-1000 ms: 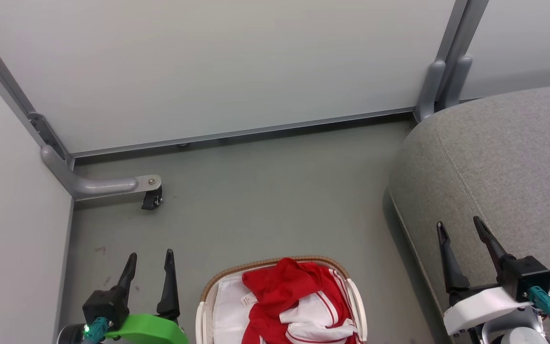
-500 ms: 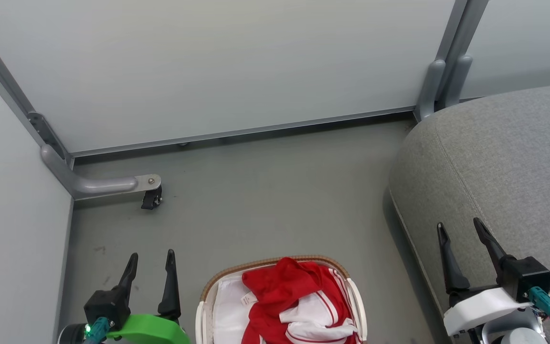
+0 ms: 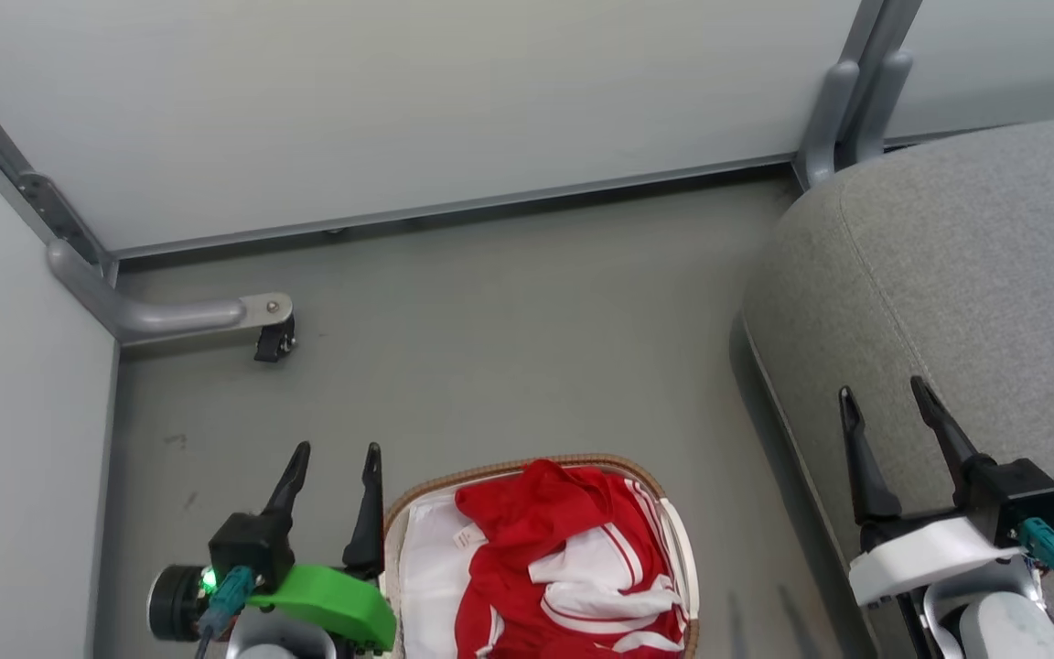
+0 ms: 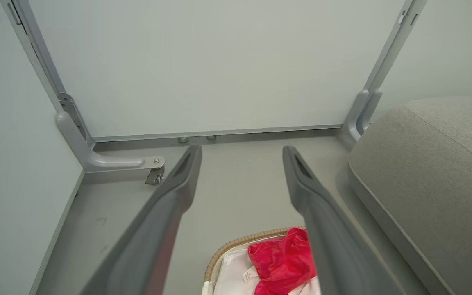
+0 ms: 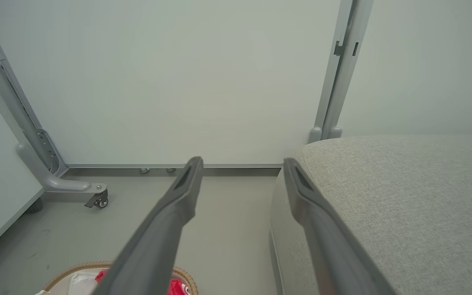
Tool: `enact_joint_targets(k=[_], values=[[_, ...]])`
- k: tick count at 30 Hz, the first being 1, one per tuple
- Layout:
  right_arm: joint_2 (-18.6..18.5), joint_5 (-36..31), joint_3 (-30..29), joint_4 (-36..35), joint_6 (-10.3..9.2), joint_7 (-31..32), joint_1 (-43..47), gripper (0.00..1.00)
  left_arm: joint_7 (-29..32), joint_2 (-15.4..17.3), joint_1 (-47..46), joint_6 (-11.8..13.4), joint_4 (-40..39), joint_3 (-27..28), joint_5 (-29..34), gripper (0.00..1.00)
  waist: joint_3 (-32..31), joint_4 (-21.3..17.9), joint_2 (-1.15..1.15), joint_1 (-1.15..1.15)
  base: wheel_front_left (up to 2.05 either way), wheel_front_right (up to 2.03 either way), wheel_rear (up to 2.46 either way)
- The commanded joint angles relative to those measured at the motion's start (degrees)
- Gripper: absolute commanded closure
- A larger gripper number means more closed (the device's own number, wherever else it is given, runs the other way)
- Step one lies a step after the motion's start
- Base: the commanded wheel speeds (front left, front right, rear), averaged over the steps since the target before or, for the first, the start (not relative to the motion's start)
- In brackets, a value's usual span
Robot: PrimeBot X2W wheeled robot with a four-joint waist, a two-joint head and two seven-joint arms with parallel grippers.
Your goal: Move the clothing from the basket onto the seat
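Task not started, as far as I can judge. Clothing (image 3: 564, 549) is sitting heaped in the basket (image 3: 509, 465), on the floor, near centre. Seat (image 3: 975, 275) is standing to the right, floor showing between it and the basket, and no clothing is lying on the visible part. Left gripper (image 3: 336, 448) is hovering just left of the basket rim, fingers spread, holding nothing. Right gripper (image 3: 884, 389) is hanging over the seat's near edge, fingers spread too, empty. Everything is left: reaching in, gripping the clothing, carrying it right, dropping it on the seat.
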Motion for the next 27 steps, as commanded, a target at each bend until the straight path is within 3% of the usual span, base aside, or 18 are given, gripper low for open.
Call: enact_joint_targets(k=[1,9,16,27], values=[[-0.3,-0.2,0.0,-0.6,-0.02,-0.3,-1.4,0.00,0.0,0.3,-2.1,-0.3,0.7,-0.7,1.0,0.00,4.9,-1.4,0.00,0.00,0.00,0.00,0.00],[-0.3,0.8,-0.2,-2.3,-0.02,-0.3,-8.5,0.00,0.0,0.3,-13.2,-1.8,7.7,-7.0,5.8,0.00,18.6,-4.3,0.00,0.00,0.00,0.00,0.00],[-0.3,2.8,0.4,-3.4,-0.03,-0.2,-14.3,0.00,0.0,0.8,-23.4,-2.4,17.0,-15.7,10.3,0.00,29.1,-7.4,0.00,0.00,0.00,0.00,0.00],[-0.2,6.6,2.8,-5.6,-0.03,-0.2,-20.6,0.00,0.0,2.5,-35.4,-2.5,32.4,-30.0,7.3,0.00,40.7,-12.0,0.00,0.00,0.00,0.00,0.00]])
